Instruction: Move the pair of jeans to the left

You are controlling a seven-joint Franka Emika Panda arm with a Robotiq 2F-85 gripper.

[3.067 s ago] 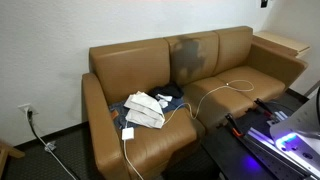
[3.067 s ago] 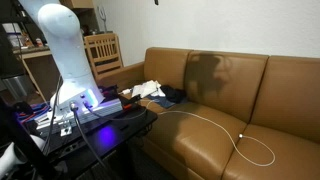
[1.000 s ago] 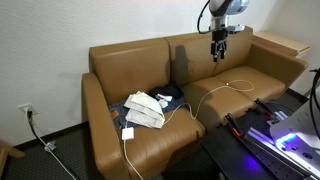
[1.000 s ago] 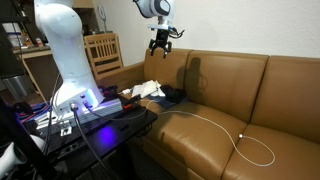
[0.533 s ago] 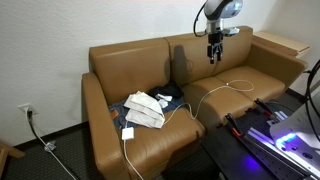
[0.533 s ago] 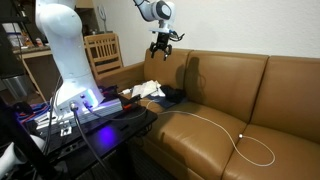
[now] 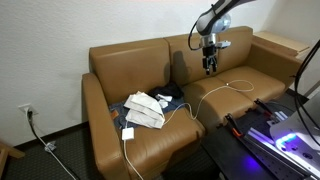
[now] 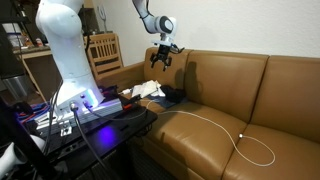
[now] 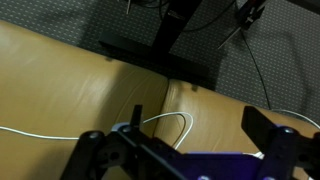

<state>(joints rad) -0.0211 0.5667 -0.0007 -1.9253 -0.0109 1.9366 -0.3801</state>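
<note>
The dark blue jeans (image 7: 118, 111) lie crumpled on the sofa's seat beside the armrest, partly under a white cloth (image 7: 145, 108); they also show in an exterior view (image 8: 173, 97). My gripper (image 7: 209, 68) hangs in the air in front of the sofa backrest, well away from the jeans, and shows in both exterior views (image 8: 160, 63). In the wrist view my gripper (image 9: 180, 150) is open and empty, its fingers (image 9: 272, 140) wide apart above a brown seat cushion. The jeans are out of the wrist view.
A white cable (image 7: 226, 88) runs across the brown sofa's (image 7: 120, 62) seats and loops on the cushion (image 9: 176, 121). A small white charger (image 7: 128, 132) lies near the seat's front edge. A black stand with purple lights (image 8: 85, 115) stands in front of the sofa.
My gripper has come down from above the backrest and shifted slightly toward the jeans' side of the sofa. The jeans, cloth and cable have not moved.
</note>
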